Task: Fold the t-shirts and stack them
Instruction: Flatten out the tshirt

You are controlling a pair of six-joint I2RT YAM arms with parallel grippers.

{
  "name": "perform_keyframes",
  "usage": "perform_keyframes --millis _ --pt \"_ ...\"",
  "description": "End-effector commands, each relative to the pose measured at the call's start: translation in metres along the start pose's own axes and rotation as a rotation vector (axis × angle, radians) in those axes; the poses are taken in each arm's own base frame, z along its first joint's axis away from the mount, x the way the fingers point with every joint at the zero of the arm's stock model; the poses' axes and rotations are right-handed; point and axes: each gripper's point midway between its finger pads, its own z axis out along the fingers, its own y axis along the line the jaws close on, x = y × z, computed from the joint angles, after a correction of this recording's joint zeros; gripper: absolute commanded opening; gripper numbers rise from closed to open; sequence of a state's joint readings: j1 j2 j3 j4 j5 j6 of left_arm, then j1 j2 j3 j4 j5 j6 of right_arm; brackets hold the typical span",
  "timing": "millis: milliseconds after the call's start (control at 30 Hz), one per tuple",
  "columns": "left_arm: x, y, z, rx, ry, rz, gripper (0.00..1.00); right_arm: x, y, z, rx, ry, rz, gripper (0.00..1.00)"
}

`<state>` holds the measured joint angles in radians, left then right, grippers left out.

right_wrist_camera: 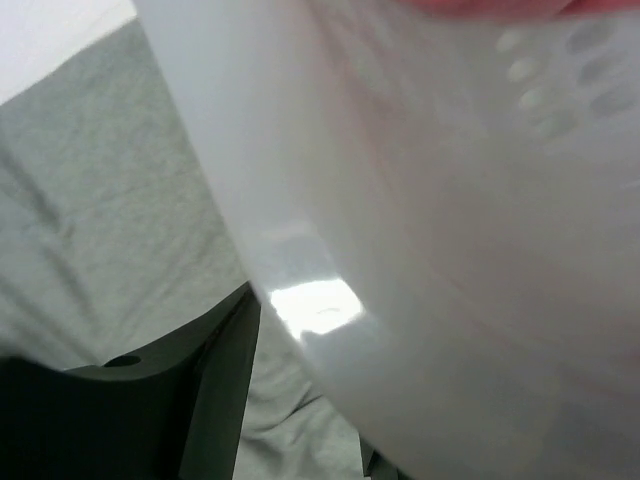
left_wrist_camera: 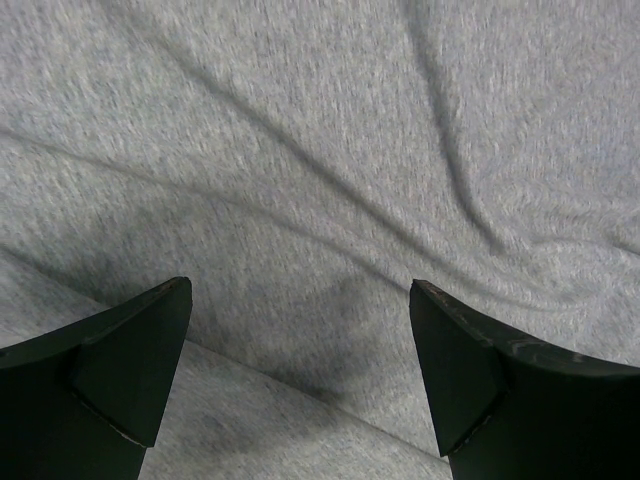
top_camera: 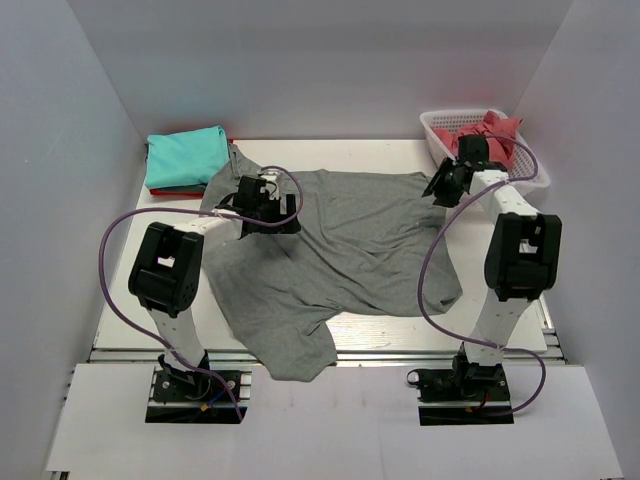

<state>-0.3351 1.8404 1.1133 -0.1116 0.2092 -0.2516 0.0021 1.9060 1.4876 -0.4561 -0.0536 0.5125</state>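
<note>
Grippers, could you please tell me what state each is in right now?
Left gripper: open, empty, over the grey t-shirt.
Right gripper: partly open, beside the white basket.

Grey shirt (left_wrist_camera: 330,150) fills the whole view, heathered knit. Long soft creases run diagonally from upper left to lower right, and a couple more curve down from the top toward the right edge. A cloth edge or fold crosses the lower left corner. Left end effector (left_wrist_camera: 300,290) is at the bottom, black jaws spread wide, nothing gripped. Dark shadow on the cloth between them. Unclear whether the tips touch the cloth.
</note>
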Motion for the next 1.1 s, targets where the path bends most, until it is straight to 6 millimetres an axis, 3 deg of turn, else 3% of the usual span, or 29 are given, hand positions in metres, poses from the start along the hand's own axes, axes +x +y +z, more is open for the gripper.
perform_keyframes --millis 0,133,167,367,433,533,600,667,733,800,833,900,933,967,1067 --pt "-0.020 -0.001 -0.006 -0.009 -0.040 0.014 1.00 -0.051 0.011 0.033 -0.205 -0.091 0.048 0.11" --pt "-0.023 -0.004 -0.008 0.003 -0.046 0.016 1.00 -0.027 0.039 0.029 -0.396 -0.014 0.100 0.29" --pt "-0.022 -0.007 -0.008 0.015 -0.043 0.016 1.00 -0.018 0.036 0.031 -0.409 0.002 0.111 0.33" --pt "-0.022 -0.008 -0.009 0.024 -0.040 0.016 1.00 -0.024 0.081 0.005 -0.677 0.028 0.036 0.65" --pt "-0.027 -0.012 -0.011 0.038 -0.057 0.012 1.00 -0.017 0.093 -0.002 -0.750 0.063 -0.018 0.79" --pt "-0.028 -0.015 -0.014 0.053 -0.065 0.015 1.00 -0.005 0.106 -0.016 -0.839 0.112 -0.094 0.90" --pt "-0.027 -0.018 -0.014 0.072 -0.060 0.016 1.00 -0.001 0.109 -0.024 -0.870 0.114 -0.149 0.90" --pt "-0.026 -0.020 -0.014 0.081 -0.058 0.016 1.00 0.016 0.112 -0.039 -0.972 0.178 -0.184 0.90" --pt "-0.026 -0.022 -0.015 0.090 -0.055 0.017 1.00 0.017 0.117 -0.045 -1.023 0.189 -0.177 0.83" --pt "-0.029 -0.025 -0.018 0.101 -0.063 0.020 1.00 0.015 0.115 -0.042 -0.998 0.199 -0.186 0.83" --pt "-0.029 -0.024 -0.018 0.101 -0.064 0.029 1.00 0.020 0.109 -0.033 -0.937 0.222 -0.155 0.78" --pt "-0.034 -0.027 -0.025 0.107 -0.088 0.035 1.00 0.024 0.105 -0.021 -0.855 0.202 -0.178 0.78" --pt "-0.034 -0.027 -0.025 0.107 -0.088 0.035 1.00 0.031 0.100 -0.026 -0.797 0.229 -0.175 0.79" --pt "-0.038 -0.029 -0.029 0.110 -0.100 0.038 1.00 0.034 0.095 -0.019 -0.735 0.205 -0.219 0.88" --pt "-0.037 -0.027 -0.030 0.098 -0.103 0.038 1.00 0.042 0.093 -0.037 -0.739 0.181 -0.268 0.90"
